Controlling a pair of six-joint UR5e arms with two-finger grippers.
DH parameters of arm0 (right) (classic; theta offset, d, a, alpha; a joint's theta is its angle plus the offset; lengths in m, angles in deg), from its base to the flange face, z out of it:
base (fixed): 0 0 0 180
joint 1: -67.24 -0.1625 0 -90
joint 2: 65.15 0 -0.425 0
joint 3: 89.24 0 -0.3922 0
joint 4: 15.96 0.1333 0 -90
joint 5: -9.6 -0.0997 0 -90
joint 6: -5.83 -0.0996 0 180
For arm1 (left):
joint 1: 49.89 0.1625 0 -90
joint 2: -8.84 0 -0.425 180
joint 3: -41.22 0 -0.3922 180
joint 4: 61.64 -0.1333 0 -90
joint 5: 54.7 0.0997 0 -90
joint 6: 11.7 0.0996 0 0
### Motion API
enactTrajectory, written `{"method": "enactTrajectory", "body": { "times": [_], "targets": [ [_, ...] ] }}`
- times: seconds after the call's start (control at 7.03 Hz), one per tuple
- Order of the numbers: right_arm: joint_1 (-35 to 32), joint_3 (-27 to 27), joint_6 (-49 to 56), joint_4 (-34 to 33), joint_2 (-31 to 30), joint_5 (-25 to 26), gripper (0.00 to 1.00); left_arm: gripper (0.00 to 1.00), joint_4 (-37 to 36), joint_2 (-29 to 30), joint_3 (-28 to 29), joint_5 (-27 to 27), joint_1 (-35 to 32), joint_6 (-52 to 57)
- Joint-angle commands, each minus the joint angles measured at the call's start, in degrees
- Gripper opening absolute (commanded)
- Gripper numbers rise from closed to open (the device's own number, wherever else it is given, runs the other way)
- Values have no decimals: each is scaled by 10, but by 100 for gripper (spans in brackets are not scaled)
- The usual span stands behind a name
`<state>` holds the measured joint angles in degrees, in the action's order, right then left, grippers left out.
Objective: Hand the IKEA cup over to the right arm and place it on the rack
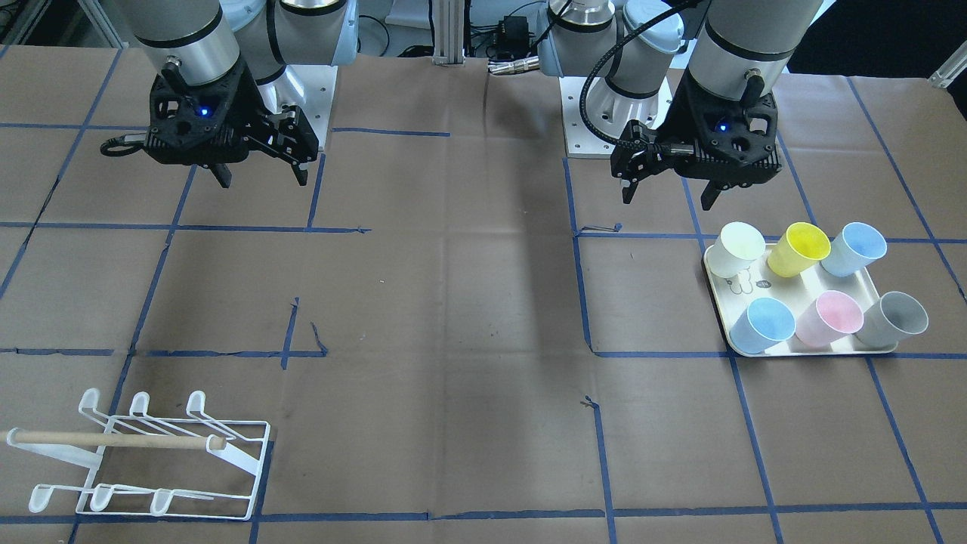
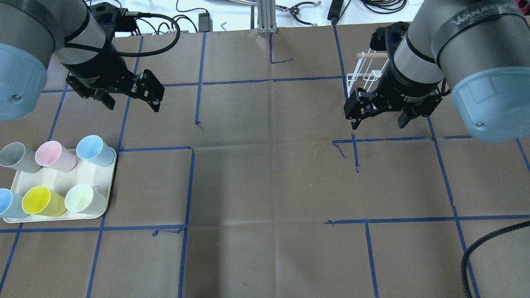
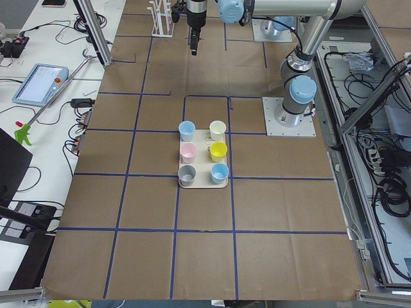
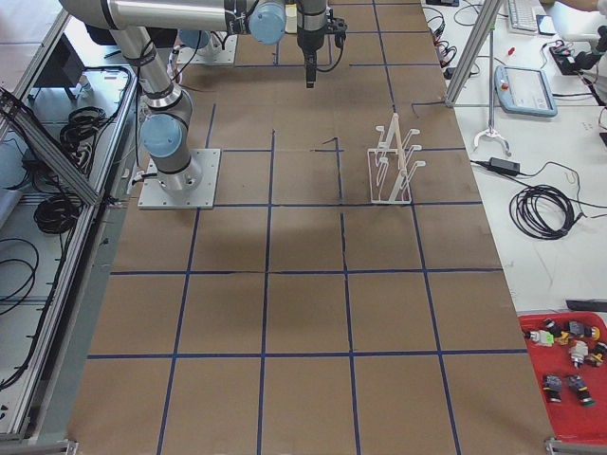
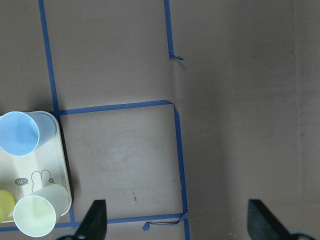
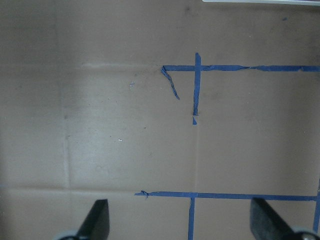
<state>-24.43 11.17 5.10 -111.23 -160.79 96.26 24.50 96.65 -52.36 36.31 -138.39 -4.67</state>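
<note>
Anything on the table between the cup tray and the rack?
No. In the front-facing view, only brown paper and blue tape lines lie between the tray and the rack.

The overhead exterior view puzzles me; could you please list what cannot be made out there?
Rack: mostly hidden behind the right arm; its prongs cannot be counted.
Blue cup beside the yellow cup: cut off by the left edge.
</note>
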Motion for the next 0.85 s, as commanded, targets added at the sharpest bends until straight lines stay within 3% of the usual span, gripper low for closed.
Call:
{"method": "enactTrajectory", "body": {
  "times": [0.0, 0.71],
  "targets": [
    [0, 0, 0, 0, -1, 1, 100, 100, 0, 0, 0, 0, 0, 0],
    [0, 3, -2, 0, 4, -1, 100, 100, 0, -1, 1, -2, 1, 2]
  ]
}}
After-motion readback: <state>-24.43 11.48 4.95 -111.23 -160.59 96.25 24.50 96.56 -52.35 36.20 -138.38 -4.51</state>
